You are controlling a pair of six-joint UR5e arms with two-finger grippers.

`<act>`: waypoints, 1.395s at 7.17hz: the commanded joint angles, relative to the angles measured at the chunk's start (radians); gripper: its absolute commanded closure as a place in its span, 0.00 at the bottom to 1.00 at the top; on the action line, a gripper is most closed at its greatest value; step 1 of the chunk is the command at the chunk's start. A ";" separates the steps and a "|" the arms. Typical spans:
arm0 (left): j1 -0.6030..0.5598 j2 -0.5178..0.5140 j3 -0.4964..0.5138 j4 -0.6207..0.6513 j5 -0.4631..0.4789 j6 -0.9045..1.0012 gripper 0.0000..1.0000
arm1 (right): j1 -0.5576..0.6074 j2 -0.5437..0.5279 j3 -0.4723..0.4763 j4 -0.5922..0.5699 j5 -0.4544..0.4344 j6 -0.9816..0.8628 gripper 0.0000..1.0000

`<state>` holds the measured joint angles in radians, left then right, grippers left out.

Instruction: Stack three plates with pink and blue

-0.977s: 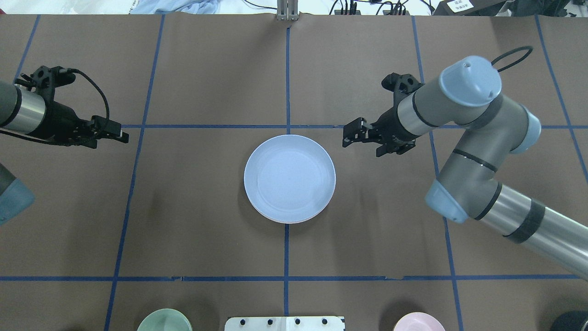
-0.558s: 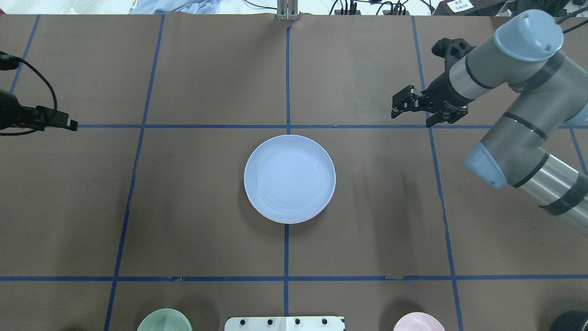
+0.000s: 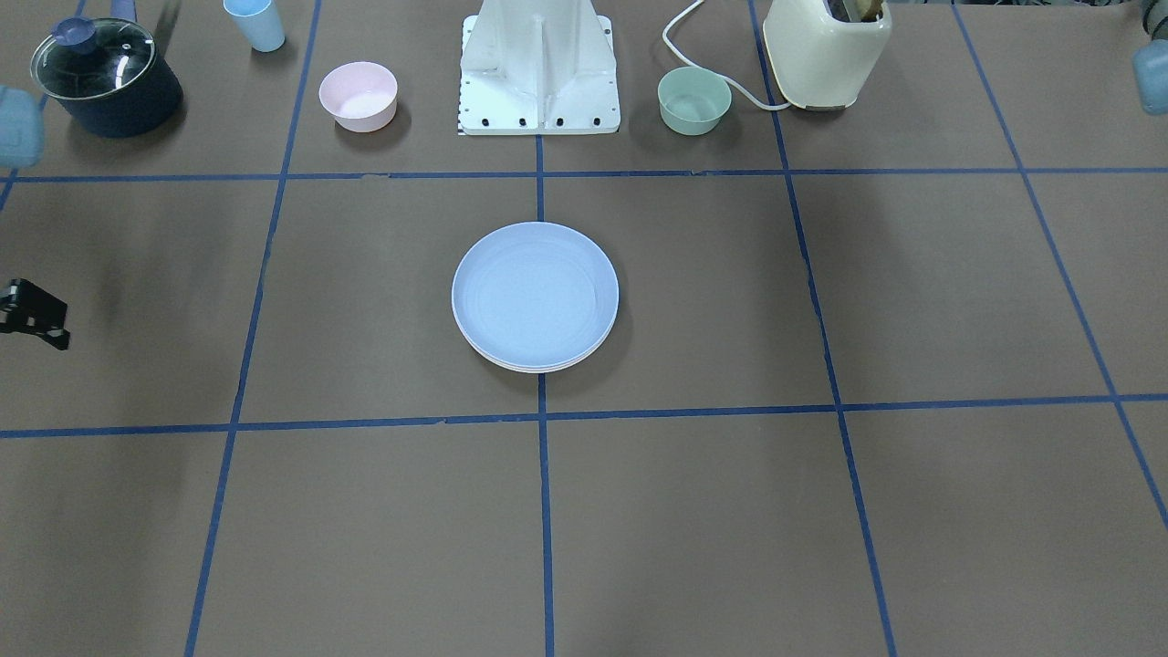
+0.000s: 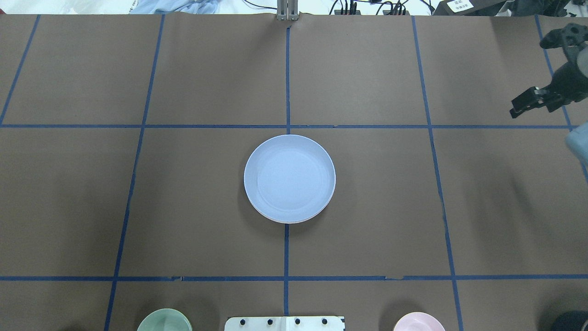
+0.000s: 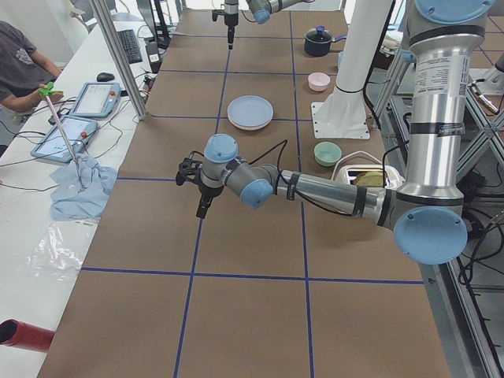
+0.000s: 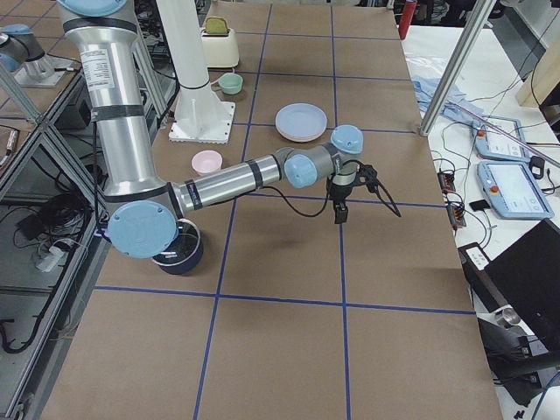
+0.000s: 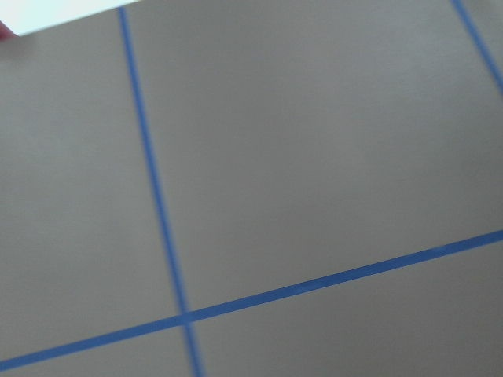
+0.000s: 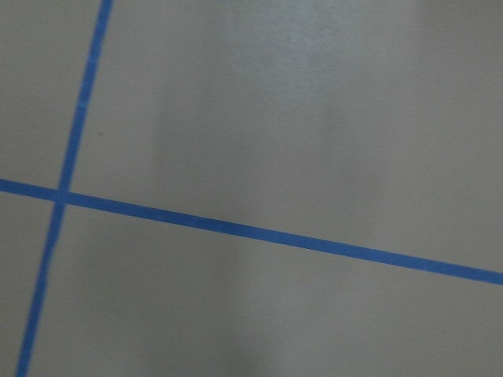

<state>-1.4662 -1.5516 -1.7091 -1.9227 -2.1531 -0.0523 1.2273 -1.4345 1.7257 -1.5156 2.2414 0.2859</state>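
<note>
The light blue plate (image 4: 289,178) lies top-most on a stack at the table's middle, and shows in the front view (image 3: 535,294) and both side views (image 5: 250,111) (image 6: 302,118). A pale rim of a plate beneath it (image 3: 538,367) shows at its edge; the pink and cream-green plates are otherwise hidden under it. My right gripper (image 4: 518,106) is open and empty, far left of the stack in the front view (image 3: 32,315). My left gripper (image 5: 203,206) shows only in the exterior left view, far from the stack; I cannot tell if it is open.
Along the robot's side stand a small pink bowl (image 3: 358,94), a small green bowl (image 3: 693,99), a cream toaster (image 3: 826,50), a lidded dark pot (image 3: 105,78), a blue cup (image 3: 255,23) and the white base (image 3: 538,64). Both wrist views show brown table with blue tape lines; the left one also shows a white surface and a bit of something red at its top left.
Both arms have pulled away from the plate stack. The left gripper has left the overhead view at its left edge; the right gripper has moved to its right edge. The stack has not moved.
</note>
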 commanded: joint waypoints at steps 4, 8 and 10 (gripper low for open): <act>-0.054 0.086 0.032 -0.047 0.012 0.029 0.00 | 0.211 -0.142 0.006 -0.084 0.037 -0.169 0.00; -0.085 0.100 -0.018 0.175 -0.079 0.029 0.00 | 0.279 -0.155 -0.066 -0.087 0.056 -0.157 0.00; -0.085 0.111 -0.017 0.230 -0.082 0.032 0.00 | 0.360 -0.156 -0.133 -0.087 0.172 -0.169 0.00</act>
<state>-1.5505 -1.4464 -1.7249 -1.7266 -2.2323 -0.0210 1.5329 -1.5904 1.6339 -1.6022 2.3450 0.1248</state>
